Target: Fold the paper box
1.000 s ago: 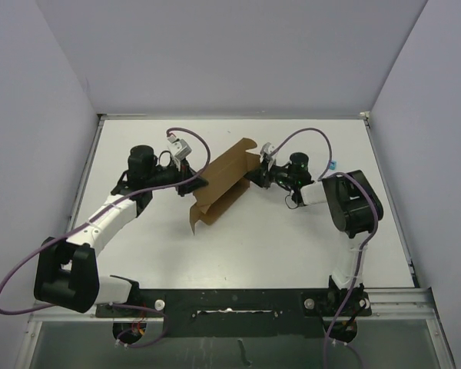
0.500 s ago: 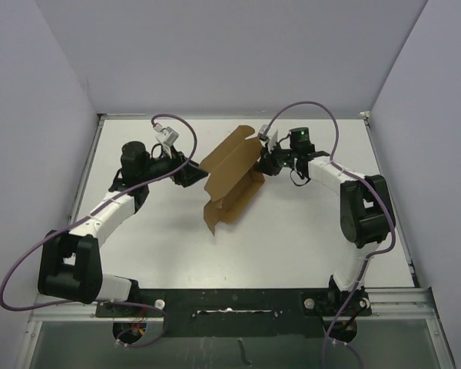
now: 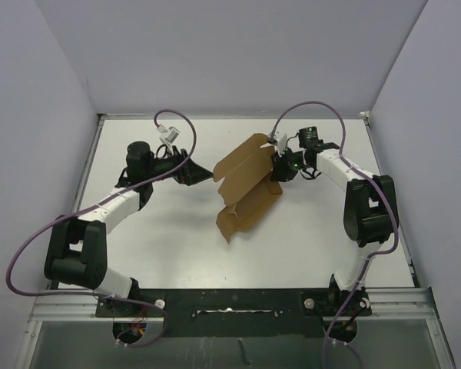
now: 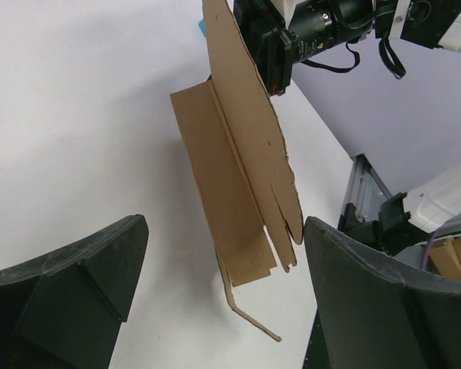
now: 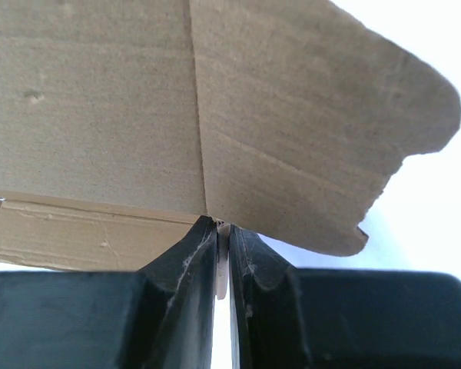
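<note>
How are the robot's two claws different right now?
The left gripper is wide open; the right gripper is pinched shut. The left gripper holds nothing and sits just clear of the paper box; the right gripper clamps the box's edge between its fingers. Both have black fingers and point toward the box.

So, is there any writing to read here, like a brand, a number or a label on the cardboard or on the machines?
None: no word, number, logo or sign can be read in any view.
The paper box: plain brown cardboard on every face that shows.
The table: bare white, no marking.
The white block on the left wrist: too small to tell whether it carries any print.
</note>
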